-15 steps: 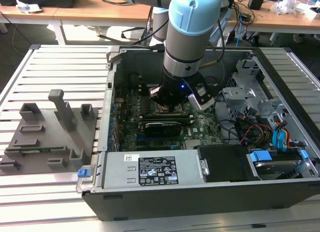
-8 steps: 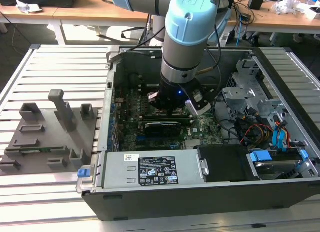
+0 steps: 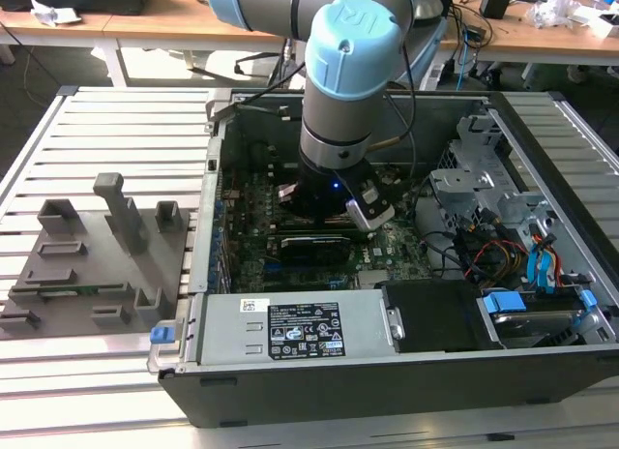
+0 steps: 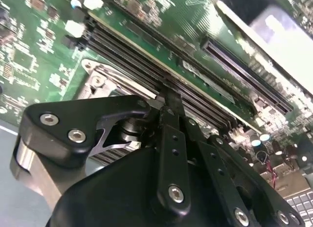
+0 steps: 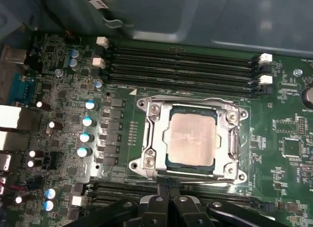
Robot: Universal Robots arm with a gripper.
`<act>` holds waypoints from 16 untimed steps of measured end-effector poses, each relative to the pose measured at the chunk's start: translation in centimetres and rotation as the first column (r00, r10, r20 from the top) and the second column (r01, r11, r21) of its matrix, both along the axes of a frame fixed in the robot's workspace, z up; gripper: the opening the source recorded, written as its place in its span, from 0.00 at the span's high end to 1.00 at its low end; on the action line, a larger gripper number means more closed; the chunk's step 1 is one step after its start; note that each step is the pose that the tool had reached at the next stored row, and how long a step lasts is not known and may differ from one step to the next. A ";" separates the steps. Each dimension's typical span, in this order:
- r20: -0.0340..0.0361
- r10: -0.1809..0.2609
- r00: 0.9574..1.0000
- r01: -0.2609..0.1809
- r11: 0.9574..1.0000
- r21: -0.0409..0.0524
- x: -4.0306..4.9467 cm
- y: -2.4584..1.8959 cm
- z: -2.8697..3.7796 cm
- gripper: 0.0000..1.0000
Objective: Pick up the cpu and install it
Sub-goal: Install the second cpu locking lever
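We see the cpu already lying flat in the metal socket frame on the motherboard, between two banks of memory slots, inside the open computer case on the slatted desk. The gripper hangs just beside the socket's near edge with its fingers pressed together and holding nothing. We judge the risks to be the closed fingers dropping onto the chip or frame and bending socket pins, or a nudge shifting the chip off its seat, since the frame does not look latched over it.
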State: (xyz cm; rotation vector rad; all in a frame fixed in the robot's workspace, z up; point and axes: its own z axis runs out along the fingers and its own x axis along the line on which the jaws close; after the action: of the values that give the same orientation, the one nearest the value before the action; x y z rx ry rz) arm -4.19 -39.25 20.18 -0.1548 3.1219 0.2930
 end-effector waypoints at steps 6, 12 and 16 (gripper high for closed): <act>0.000 0.000 1.000 0.000 1.000 0.017 -2.02 0.23 -0.12 0.89; 0.000 0.000 1.000 0.000 1.000 0.028 -3.26 0.91 -0.33 0.89; 0.000 0.001 1.000 -0.001 0.999 0.036 -3.26 1.48 -0.49 0.89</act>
State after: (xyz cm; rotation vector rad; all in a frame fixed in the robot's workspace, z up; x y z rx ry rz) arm -7.45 -37.76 19.69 -0.1569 3.1144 0.3492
